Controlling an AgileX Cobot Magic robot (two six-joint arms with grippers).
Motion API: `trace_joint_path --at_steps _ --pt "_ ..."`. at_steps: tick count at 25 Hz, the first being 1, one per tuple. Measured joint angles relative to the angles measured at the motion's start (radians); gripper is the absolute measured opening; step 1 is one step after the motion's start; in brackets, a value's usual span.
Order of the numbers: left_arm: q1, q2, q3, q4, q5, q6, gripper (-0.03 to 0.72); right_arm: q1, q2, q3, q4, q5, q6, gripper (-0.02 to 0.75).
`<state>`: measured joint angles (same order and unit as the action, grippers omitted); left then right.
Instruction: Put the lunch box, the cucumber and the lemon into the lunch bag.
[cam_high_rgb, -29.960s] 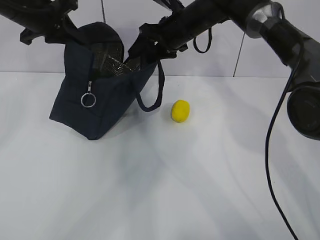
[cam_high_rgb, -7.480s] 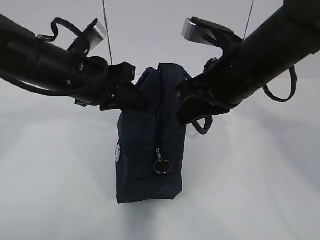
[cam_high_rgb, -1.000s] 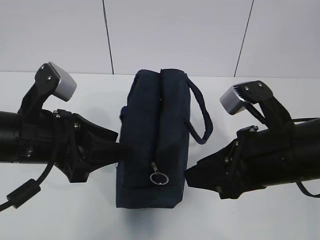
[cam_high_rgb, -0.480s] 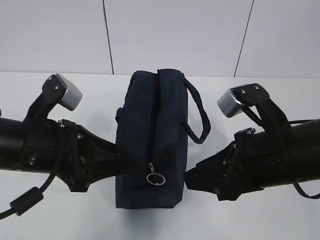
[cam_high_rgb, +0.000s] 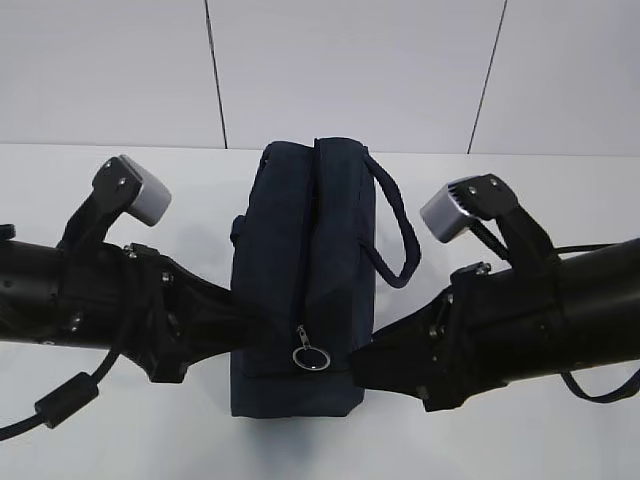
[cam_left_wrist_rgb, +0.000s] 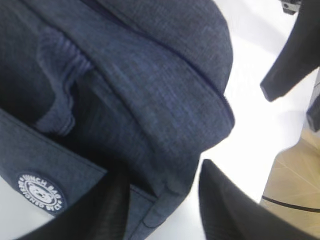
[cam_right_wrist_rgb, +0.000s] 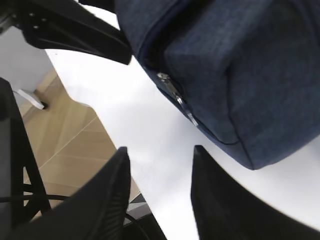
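The dark navy lunch bag (cam_high_rgb: 300, 250) stands upright in the middle of the white table, still unzipped, its edges together, its silver ring pull (cam_high_rgb: 313, 357) hanging at the near end. My left gripper (cam_high_rgb: 260, 322) is low at the bag's left side; in the left wrist view it (cam_left_wrist_rgb: 161, 170) is open, with the lunch bag's (cam_left_wrist_rgb: 150, 90) bottom corner between the fingers and a gap to the right one. My right gripper (cam_high_rgb: 360, 365) is low at the bag's near right corner, open (cam_right_wrist_rgb: 160, 149) over bare table beside the lunch bag (cam_right_wrist_rgb: 240, 60). Lunch box, cucumber and lemon are out of view.
A loop handle (cam_high_rgb: 400, 230) hangs down the bag's right side. A round logo patch (cam_left_wrist_rgb: 41, 191) marks its left side. The table's front edge lies close under the grippers, with wooden floor (cam_right_wrist_rgb: 65, 150) beyond. A white panelled wall (cam_high_rgb: 350, 70) runs behind.
The bag stands where it did a moment ago. Both grippers have closed in on its lower near corners, the right one sliding left.
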<state>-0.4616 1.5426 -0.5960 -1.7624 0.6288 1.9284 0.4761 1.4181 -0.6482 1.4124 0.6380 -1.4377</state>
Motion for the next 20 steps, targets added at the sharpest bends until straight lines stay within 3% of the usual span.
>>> trace_joint_path --at_steps 6,12,20 --pt "0.000 0.027 0.000 0.000 0.009 0.000 0.199 0.000 0.055 0.000 0.047 0.011 -0.063 0.329" --pt "0.000 0.029 0.000 0.000 0.020 0.002 0.164 0.000 0.106 0.000 0.078 0.011 -0.150 0.329" --pt "0.000 0.030 0.000 0.002 0.031 0.023 0.021 0.000 0.183 0.000 0.254 0.030 -0.349 0.329"
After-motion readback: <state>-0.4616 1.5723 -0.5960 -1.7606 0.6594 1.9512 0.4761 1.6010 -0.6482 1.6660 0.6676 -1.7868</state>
